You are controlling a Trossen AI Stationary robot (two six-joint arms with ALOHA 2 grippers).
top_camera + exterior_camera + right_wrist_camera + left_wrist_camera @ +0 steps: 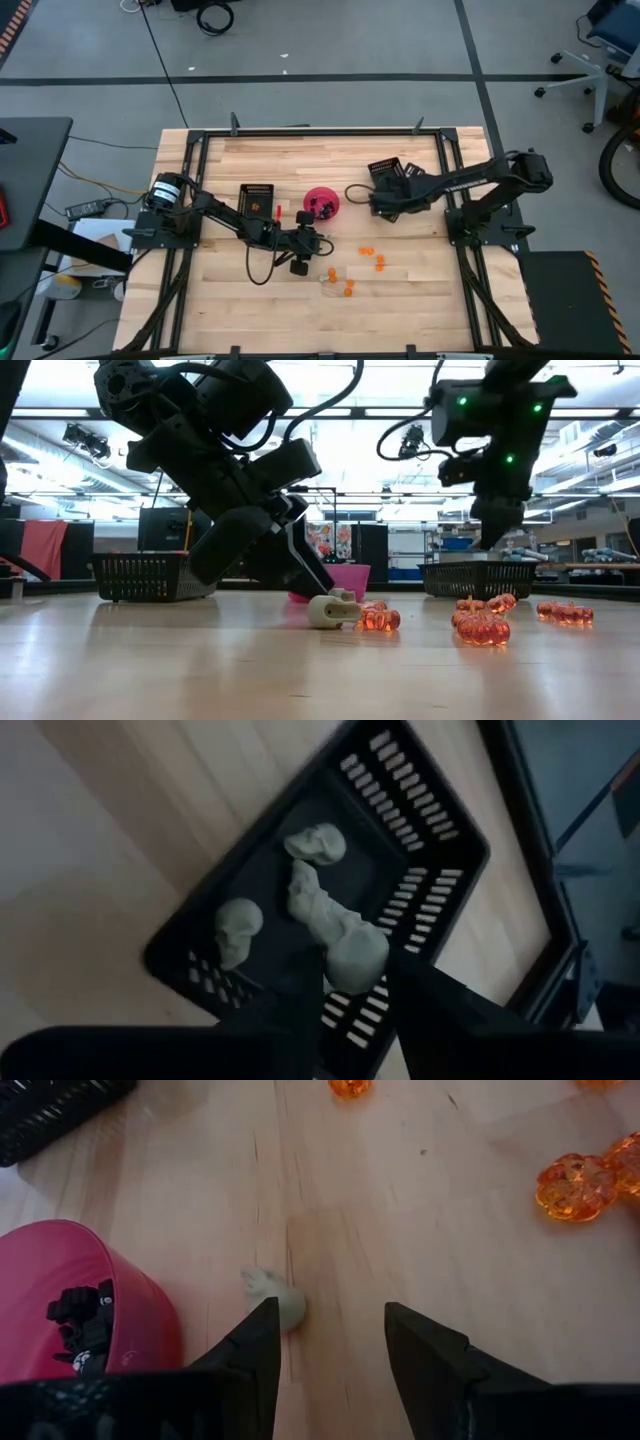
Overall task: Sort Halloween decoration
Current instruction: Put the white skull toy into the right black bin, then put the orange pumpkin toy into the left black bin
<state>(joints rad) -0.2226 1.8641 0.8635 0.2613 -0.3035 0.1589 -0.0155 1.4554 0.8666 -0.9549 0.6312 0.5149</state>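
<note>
Nearest the front edge of the wooden table (pixel 260 300), loose orange pumpkin trinkets (pixel 484 629) are scattered, several of them seen in the high view between the two arms and toward the front. Just beside one of these, a whitish-grey skull trinket (pixel 331 610) lies on the bare wood. It is seen in the left wrist view just ahead of one finger (pixel 255 1342) of the left gripper (pixel 325 1335), whose fingers are held spread apart with nothing between them, low over the table. Close by, on the left arm's side, the pink bowl (pixel 140 1305) stands on the table, with black trinkets (pixel 85 1315) lying inside it.

Farther back on the left, a black tray (pixel 257 199) is set near the left arm, with something orange visible in it. Farther back on the right, a second black tray (pixel 420 850) stands on the wood, and the right gripper (pixel 350 985) is held above it. Between its fingers a whitish-grey trinket (pixel 335 930) is seen; whether it is pinched or merely lying in the tray cannot be told. Two more grey skulls (pixel 317 843) lie on that tray's floor.
</note>
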